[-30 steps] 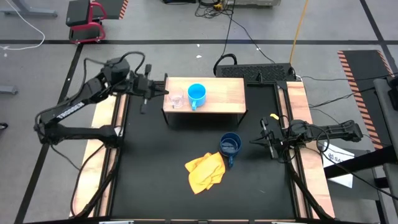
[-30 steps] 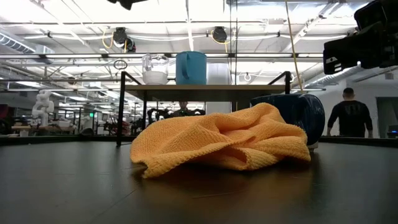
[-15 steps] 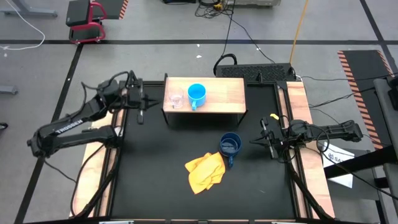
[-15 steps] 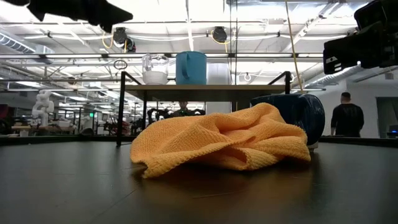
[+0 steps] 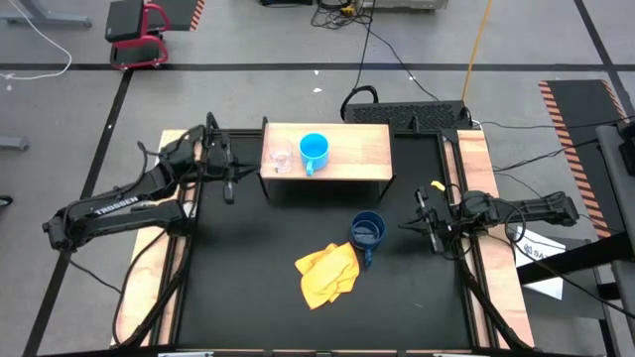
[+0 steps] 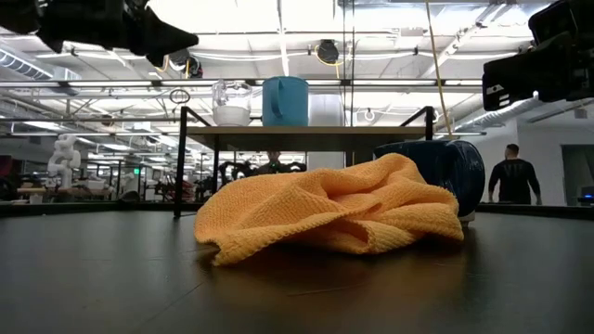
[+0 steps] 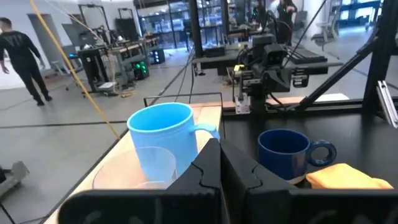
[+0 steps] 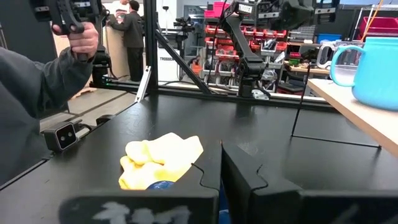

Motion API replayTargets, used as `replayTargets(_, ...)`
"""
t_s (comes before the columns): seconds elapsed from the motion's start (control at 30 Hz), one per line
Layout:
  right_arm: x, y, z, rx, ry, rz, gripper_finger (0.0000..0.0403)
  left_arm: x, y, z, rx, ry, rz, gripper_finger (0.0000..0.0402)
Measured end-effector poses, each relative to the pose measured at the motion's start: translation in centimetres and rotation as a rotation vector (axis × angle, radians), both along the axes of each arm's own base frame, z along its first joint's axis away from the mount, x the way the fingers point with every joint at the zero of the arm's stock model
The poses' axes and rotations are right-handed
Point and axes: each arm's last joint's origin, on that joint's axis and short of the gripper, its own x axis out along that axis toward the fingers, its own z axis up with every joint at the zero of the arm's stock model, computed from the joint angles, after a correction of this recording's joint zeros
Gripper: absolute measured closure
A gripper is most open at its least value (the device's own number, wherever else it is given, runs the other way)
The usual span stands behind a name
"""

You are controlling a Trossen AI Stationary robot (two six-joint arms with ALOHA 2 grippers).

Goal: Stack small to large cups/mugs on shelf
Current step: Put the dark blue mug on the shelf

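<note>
My left tool [image 5: 230,177], fingers together, hovers just off the left end of the low light wooden shelf [image 5: 357,149], which carries the small clear glass cup [image 5: 281,159] and light blue handled mug [image 5: 314,151]. The dark blue handled mug [image 5: 367,231] sits mid-worktop beside the yellow cloth [image 5: 327,273]. My right tool [image 5: 425,218] waits closed near the worktop's right edge.
</note>
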Motion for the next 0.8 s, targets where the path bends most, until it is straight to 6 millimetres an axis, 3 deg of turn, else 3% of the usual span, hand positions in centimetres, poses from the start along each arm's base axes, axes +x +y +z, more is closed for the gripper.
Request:
replayTargets(0.43,0.0,0.0,0.0,0.0,-0.001,-0.001,0.0403,0.0,-1.2,-4.5,-0.061,-0.039,-0.135,0.0401)
replayTargets(0.8,0.0,0.0,0.2,0.013,-0.021,-0.001,0.0403,-3.0,-3.6,-4.4,0.045,-0.088,-0.127,0.0401)
